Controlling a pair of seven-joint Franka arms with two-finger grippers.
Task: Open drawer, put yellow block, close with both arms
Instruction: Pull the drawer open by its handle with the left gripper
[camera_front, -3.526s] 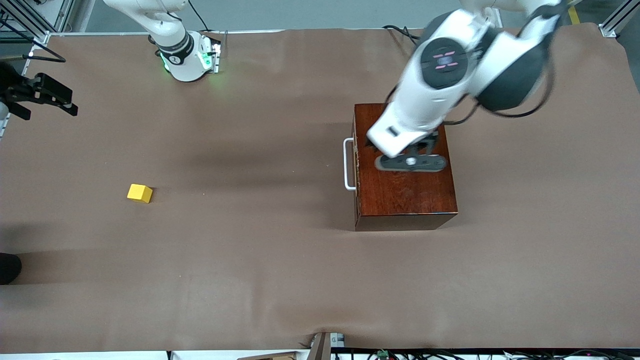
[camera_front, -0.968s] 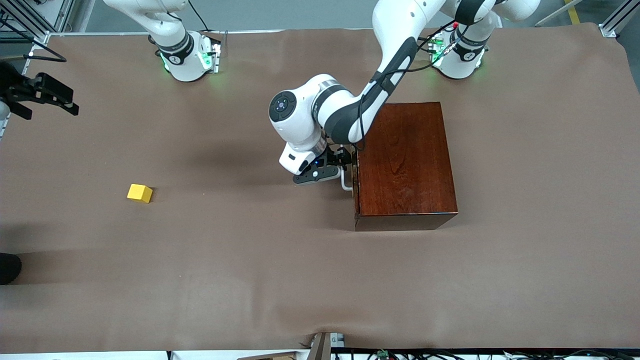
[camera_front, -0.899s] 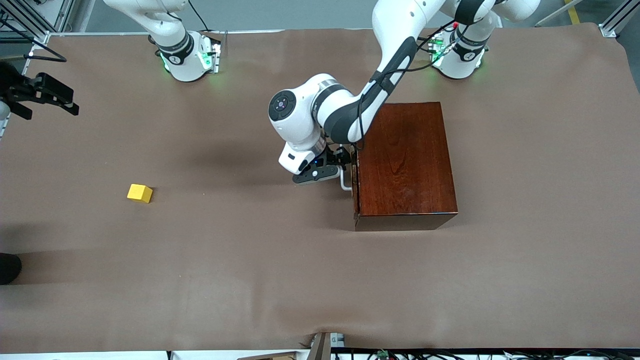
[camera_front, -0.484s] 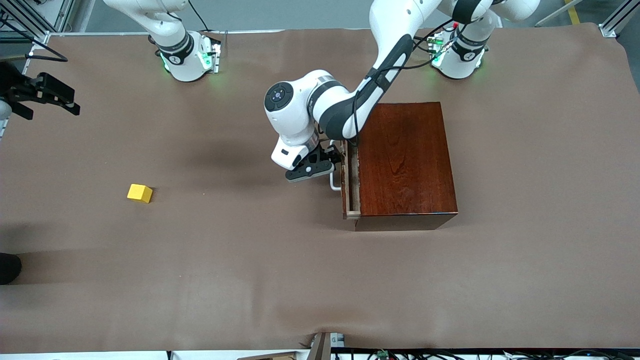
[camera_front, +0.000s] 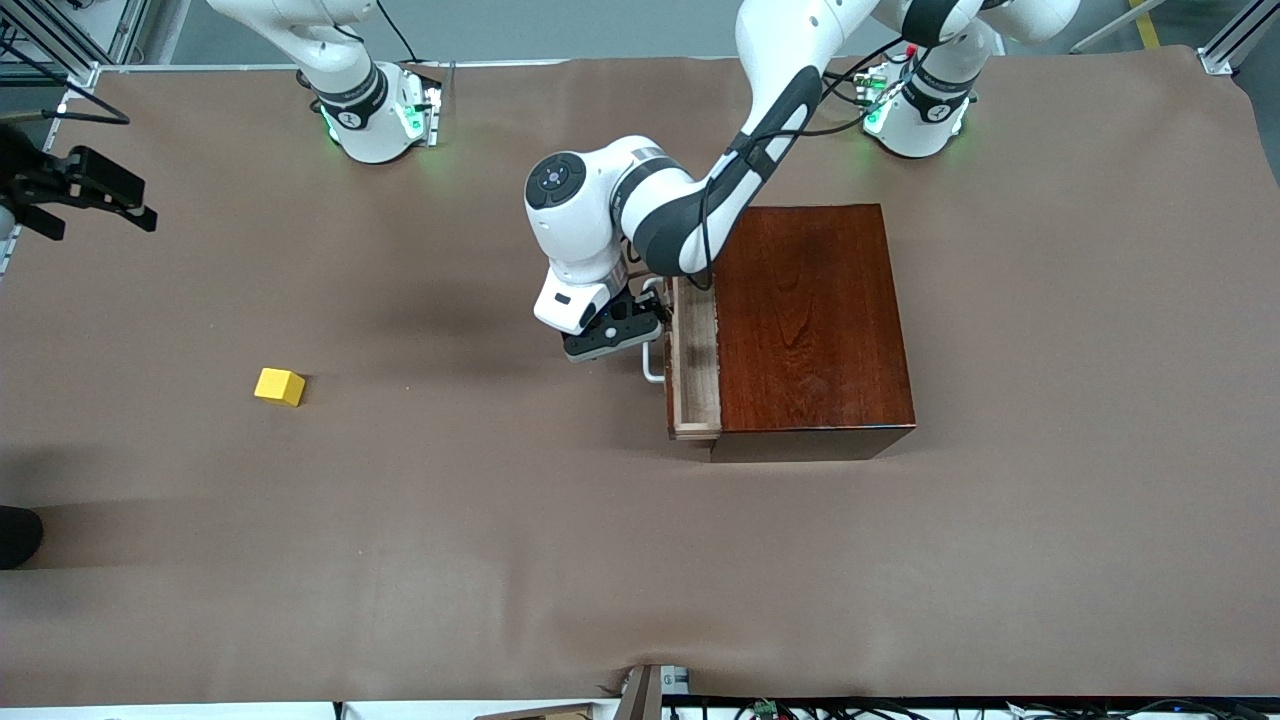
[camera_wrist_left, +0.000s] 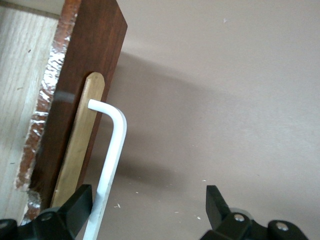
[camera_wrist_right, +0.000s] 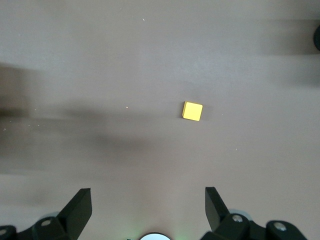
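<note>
Both my jaws gape: left jaws straddle the part-open drawer's (camera_front: 695, 360) handle (camera_wrist_left: 112, 150), more pull needed; right jaws wait above the bench's (camera_front: 500, 560) edge.

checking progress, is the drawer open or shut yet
Partly open: the drawer sticks out of the wooden box, showing a strip of pale tray.

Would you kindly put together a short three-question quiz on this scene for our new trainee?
1. True or false: the drawer is fully shut.
2. Choose one: the white handle stands A) between the open fingers of the left end effector; B) flat on top of the box; C) in the right arm's grasp.
3. Fill in: the right end effector waits open over the table at the right arm's end, while the yellow block lies on the table, not yet in the ____.
Key: 1 false; 2 A; 3 drawer.
</note>
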